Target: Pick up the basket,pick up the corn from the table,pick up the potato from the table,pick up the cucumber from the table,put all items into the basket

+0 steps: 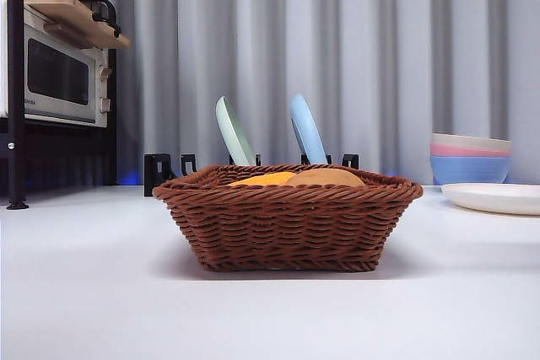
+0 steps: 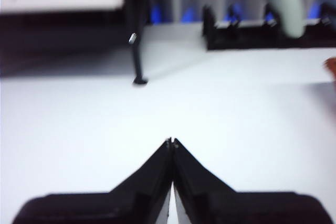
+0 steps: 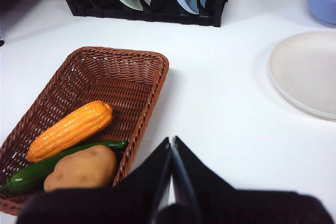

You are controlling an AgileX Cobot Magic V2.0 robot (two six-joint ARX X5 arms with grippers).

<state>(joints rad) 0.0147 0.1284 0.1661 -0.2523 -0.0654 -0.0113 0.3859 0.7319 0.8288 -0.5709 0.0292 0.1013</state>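
Sitting on the table (image 1: 101,292), the basket (image 1: 287,225) is holding the corn (image 3: 71,129), potato (image 3: 81,169) and cucumber (image 3: 31,174). Both pincers, left (image 2: 171,141) and right (image 3: 171,140), are hanging closed and empty.

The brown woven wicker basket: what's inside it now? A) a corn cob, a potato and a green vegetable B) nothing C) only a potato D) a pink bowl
A: the brown woven wicker basket holds the orange-yellow corn cob, tan potato and glossy green cucumber.

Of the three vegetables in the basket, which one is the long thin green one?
The cucumber: slim, glossy green, lying between the orange corn and the rounder tan potato.
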